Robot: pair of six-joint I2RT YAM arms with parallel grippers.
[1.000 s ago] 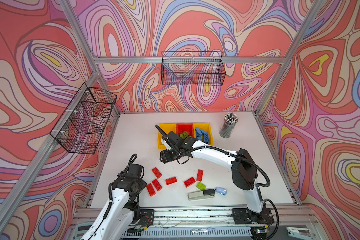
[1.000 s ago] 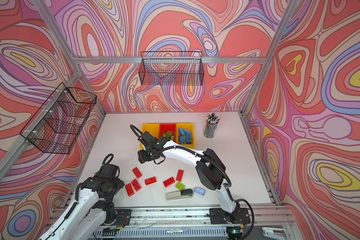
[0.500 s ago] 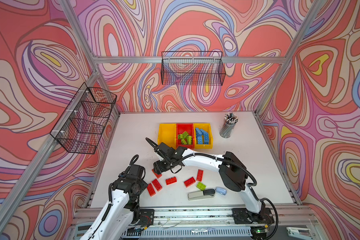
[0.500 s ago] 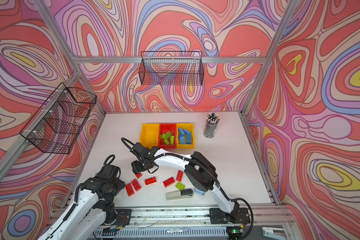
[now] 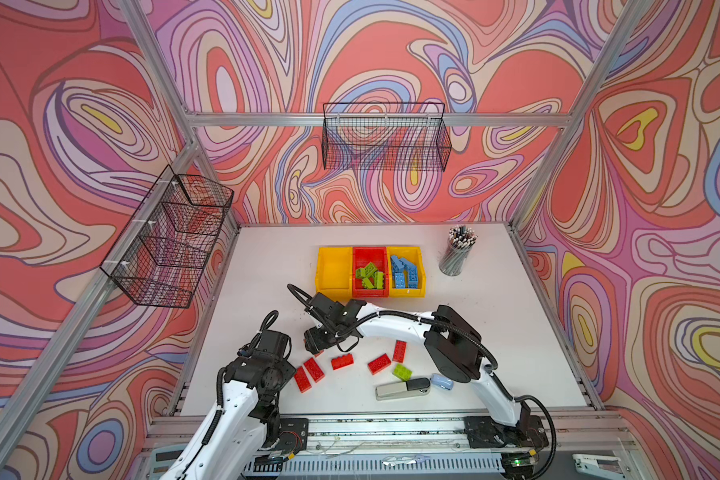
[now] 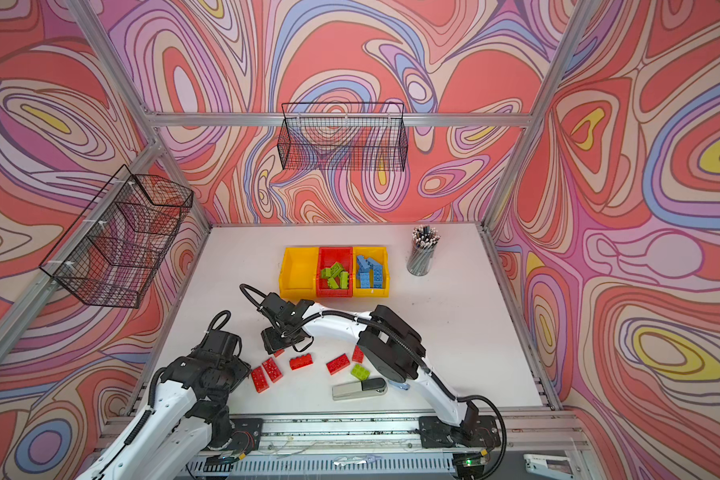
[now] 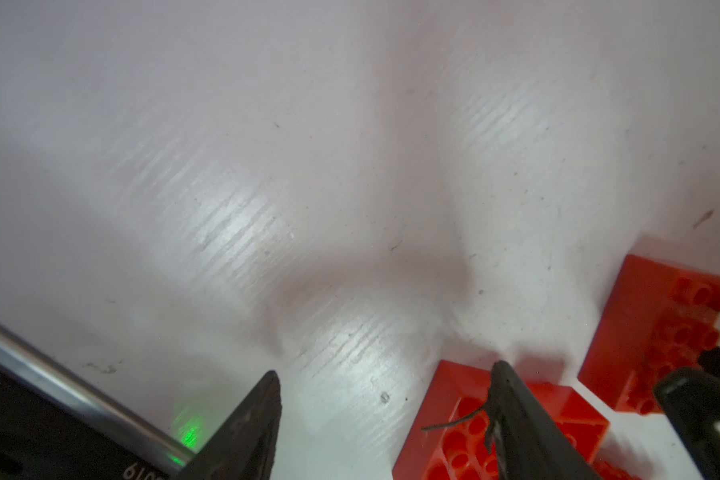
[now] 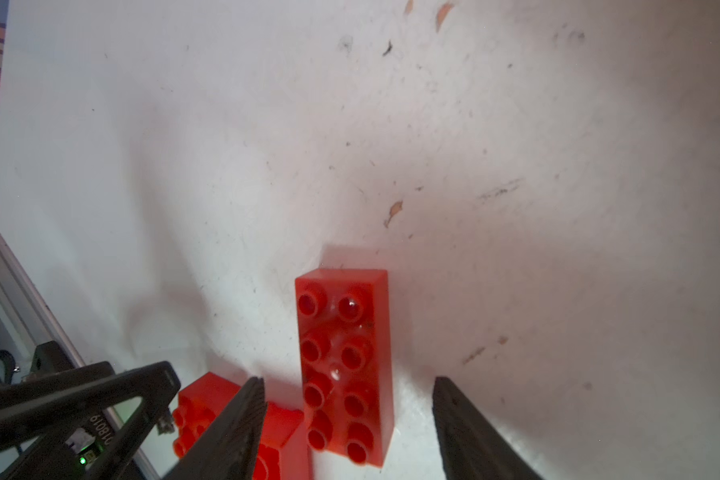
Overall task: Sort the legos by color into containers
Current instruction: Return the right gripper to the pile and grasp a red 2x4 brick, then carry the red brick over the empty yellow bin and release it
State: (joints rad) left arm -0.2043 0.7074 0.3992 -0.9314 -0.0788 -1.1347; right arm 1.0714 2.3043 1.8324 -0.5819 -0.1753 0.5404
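Moved: right gripper (image 8: 346,381) came down from the bins (image 5: 369,250) to the loose red bricks (image 5: 341,361).
Right fingers (image 8: 233,424): spread astride one red brick (image 8: 344,361), not touching it.
Left gripper (image 7: 386,370): fingers spread, one tip over another red brick (image 7: 449,388).

On my table (image 5: 483,332) the stapler (image 5: 402,388) lies at 6 o'clock, a pale-blue mouse (image 5: 441,381) just beside it at its 3. My pencil cup (image 5: 456,257) stands at 1. The back basket (image 5: 385,139) hangs at 12, the side basket (image 5: 169,245) at 9.
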